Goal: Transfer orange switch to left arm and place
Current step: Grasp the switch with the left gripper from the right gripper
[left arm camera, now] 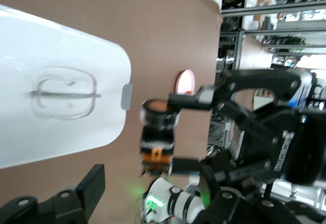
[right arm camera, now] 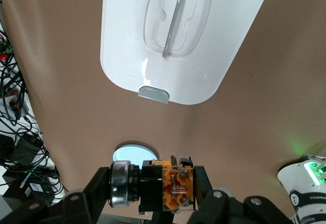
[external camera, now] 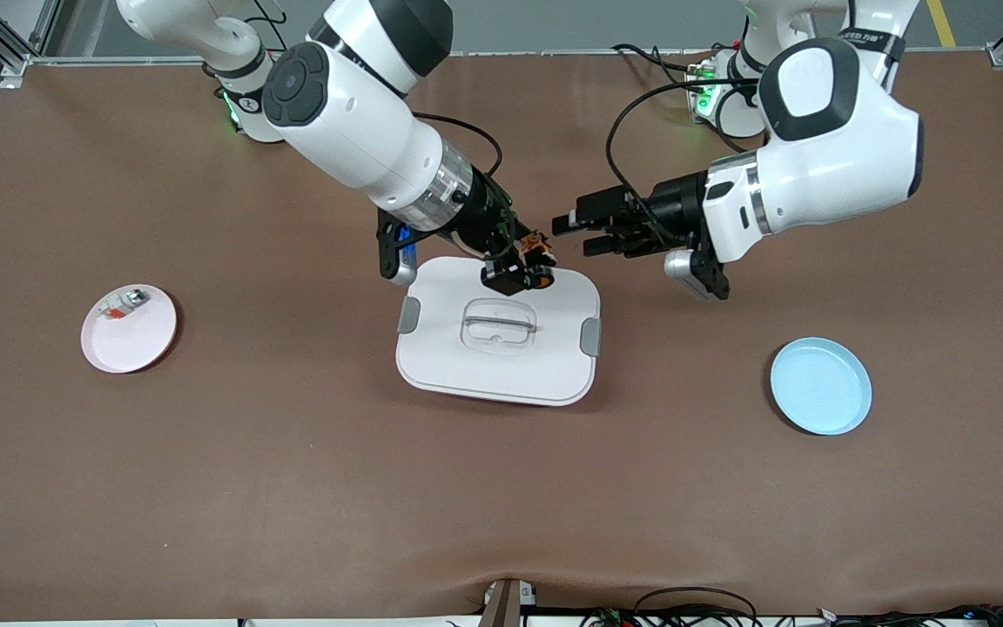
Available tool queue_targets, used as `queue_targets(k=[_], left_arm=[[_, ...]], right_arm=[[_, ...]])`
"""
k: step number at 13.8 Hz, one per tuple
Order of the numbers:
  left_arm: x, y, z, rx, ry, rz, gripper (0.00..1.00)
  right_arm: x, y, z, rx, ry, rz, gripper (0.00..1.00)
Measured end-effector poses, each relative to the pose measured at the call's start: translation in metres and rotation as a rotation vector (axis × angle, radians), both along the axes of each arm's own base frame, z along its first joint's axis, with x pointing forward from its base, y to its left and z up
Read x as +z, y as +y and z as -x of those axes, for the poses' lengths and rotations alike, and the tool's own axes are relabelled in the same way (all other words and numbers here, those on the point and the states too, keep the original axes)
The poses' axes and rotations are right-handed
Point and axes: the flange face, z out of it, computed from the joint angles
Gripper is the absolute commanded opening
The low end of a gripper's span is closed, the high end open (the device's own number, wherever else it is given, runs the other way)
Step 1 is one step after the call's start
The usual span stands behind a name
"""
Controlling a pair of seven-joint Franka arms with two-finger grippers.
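Orange switch [external camera: 539, 259]: small black cylindrical push-button with an orange cap and orange markings, lying sideways in the air, clamped between the 2 fingers of the right gripper [external camera: 526, 266] over the box edge nearest the robot bases. Box [external camera: 501, 366]: large white rounded-rectangle container, lid on, 2 grey side latches, clear recessed handle, resting flat at mid-table. Left gripper [external camera: 578, 233]: fingers apart, level with the switch, just beside it.

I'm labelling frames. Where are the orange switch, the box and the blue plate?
orange switch [external camera: 539, 247], front view, orange body, held in the right hand.
box [external camera: 467, 366], front view, bare lid.
blue plate [external camera: 820, 386], front view, its middle.
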Motion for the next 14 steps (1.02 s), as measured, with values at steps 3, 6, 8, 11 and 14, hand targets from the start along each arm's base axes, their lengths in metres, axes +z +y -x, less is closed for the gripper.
queue_targets(k=[3, 6, 8, 11, 14], left_arm=[[-0.004, -0.015, 0.003, 0.012, -0.011, 0.004, 0.68], [-0.009, -0.018, 0.003, 0.014, -0.006, 0.001, 0.44], [-0.012, -0.016, 0.003, 0.016, -0.004, -0.002, 0.22], [-0.017, -0.012, 0.0, 0.008, -0.025, -0.006, 0.0], [-0.016, -0.012, -0.001, 0.007, -0.028, -0.007, 0.0]], right_arm=[[0.002, 0.011, 0.009, -0.023, 0.018, -0.007, 0.0], [0.005, 0.014, 0.01, -0.032, 0.02, -0.011, 0.0], [0.004, 0.015, 0.008, -0.036, 0.02, -0.011, 0.0], [0.005, 0.015, 0.005, -0.048, 0.023, -0.012, 0.0], [0.005, 0.015, 0.005, -0.048, 0.023, -0.012, 0.58]])
